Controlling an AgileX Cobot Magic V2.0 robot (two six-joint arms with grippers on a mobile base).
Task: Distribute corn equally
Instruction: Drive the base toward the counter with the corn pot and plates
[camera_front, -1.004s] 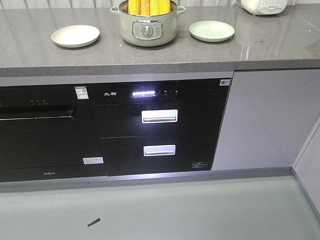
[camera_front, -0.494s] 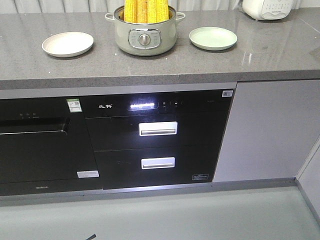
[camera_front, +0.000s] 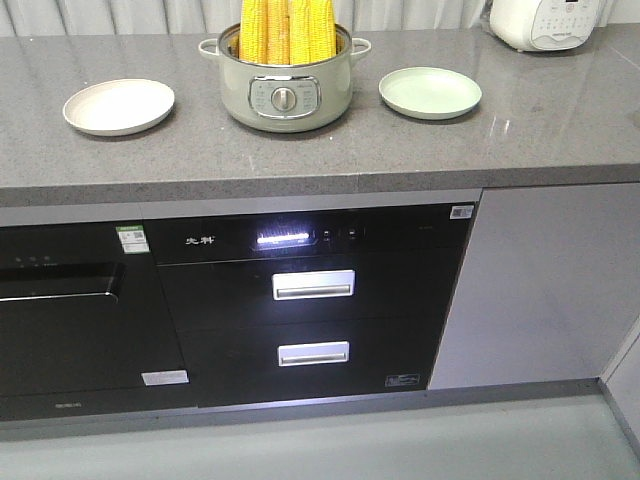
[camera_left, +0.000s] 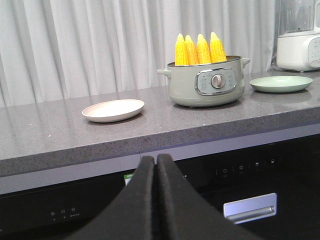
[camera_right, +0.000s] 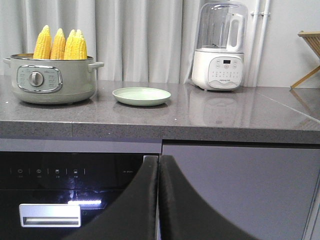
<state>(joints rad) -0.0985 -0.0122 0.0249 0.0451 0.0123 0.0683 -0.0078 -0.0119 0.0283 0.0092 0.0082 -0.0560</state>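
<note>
Left claw (camera_left: 156, 161), right claw (camera_right: 158, 160): closed, empty. Corn (camera_left: 200, 49) upright in pot (camera_left: 205, 87), above and between them; nearer arm unclear.

Four bright yellow corn cobs (camera_left: 200, 50) stand upright, paler tips up. They sit bunched together inside a pale green pot (camera_left: 207, 90).

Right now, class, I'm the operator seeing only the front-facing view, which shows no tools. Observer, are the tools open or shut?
Observer: The wrist views show the left tool and the right tool both shut, holding nothing.
Operator: My view crops the corn. How many cobs?
Observer: Four corn cobs stand upright in the electric pot, seen from the left wrist.
Operator: And the white appliance at my top right?
Observer: A blender with a clear jug, standing right of the green plate.
</note>
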